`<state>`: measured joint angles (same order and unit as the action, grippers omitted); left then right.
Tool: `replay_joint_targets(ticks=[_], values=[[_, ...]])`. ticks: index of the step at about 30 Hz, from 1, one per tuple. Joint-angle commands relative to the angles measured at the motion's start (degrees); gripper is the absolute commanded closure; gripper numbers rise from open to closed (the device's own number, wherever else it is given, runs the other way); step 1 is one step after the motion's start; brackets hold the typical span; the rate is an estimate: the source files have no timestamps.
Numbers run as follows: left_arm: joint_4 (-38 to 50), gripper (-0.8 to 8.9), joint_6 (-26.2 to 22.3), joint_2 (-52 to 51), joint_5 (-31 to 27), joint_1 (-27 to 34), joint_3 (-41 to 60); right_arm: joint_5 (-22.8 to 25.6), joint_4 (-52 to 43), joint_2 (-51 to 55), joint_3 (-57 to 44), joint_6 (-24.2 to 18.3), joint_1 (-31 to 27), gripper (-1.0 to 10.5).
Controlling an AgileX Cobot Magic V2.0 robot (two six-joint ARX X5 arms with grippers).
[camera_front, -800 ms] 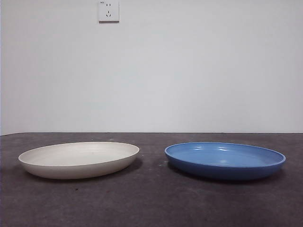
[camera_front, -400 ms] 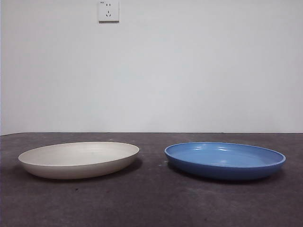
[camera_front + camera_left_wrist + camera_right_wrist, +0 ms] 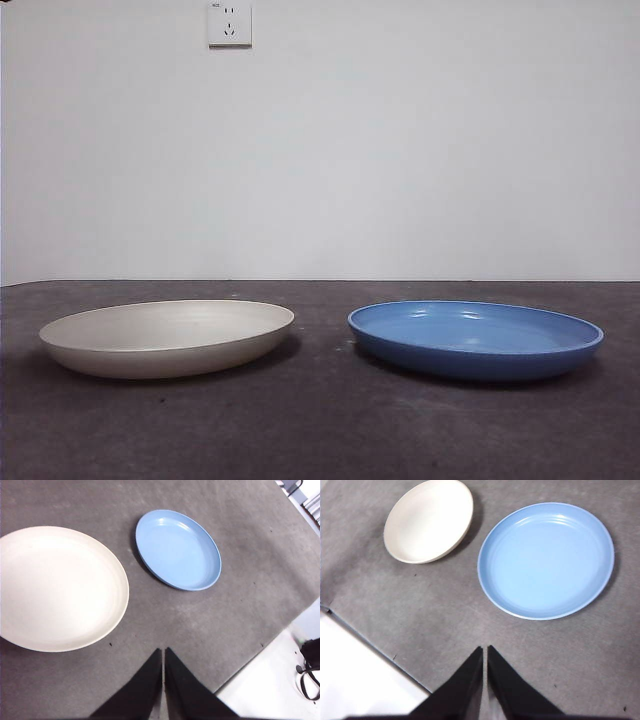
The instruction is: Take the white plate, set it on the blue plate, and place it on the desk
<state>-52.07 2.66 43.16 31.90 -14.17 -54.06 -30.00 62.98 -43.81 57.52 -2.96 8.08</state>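
The white plate [image 3: 167, 337] lies flat on the desk [image 3: 320, 420] at the left of the front view. The blue plate [image 3: 475, 339] lies beside it at the right, a small gap between them. Both plates are empty. My left gripper [image 3: 163, 652] is shut and hangs above the desk near the white plate [image 3: 57, 587], with the blue plate [image 3: 178, 549] farther off. My right gripper [image 3: 485, 650] is shut above the desk near the blue plate [image 3: 546, 560], with the white plate [image 3: 429, 521] beyond. Neither gripper touches a plate, and neither shows in the front view.
A white wall with a socket [image 3: 229, 23] stands behind the desk. The desk's edge [image 3: 260, 652] runs close to my left gripper, and another edge [image 3: 375, 645] runs close to my right gripper, with pale floor beyond.
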Motion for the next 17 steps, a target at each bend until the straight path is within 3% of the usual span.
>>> replay_joint_targets(ticks=[1, 5, 7, 11, 17], values=[[1.03, 8.05, -0.7, 0.33, 0.35, -0.44, -1.07, -0.2, -0.31, -0.31, 1.09, -1.2, 0.92, 9.4], [1.09, 7.65, -0.66, 0.33, 0.28, -0.48, -1.07, 0.0, -0.35, -0.31, 1.09, -1.07, 1.03, 9.2], [1.07, 6.6, -0.44, 0.33, 0.26, -0.48, -1.07, 0.0, -0.35, -0.31, 1.09, -0.79, 1.03, 8.2], [1.07, 3.55, -0.22, 0.33, 0.26, -0.48, -1.07, 0.02, -0.35, -0.31, 1.09, -0.42, 1.03, 5.0], [1.09, 3.46, -0.02, 0.76, -0.72, -0.48, -1.07, 0.02, -0.35, -0.31, 1.09, -0.42, 1.03, 4.9]])
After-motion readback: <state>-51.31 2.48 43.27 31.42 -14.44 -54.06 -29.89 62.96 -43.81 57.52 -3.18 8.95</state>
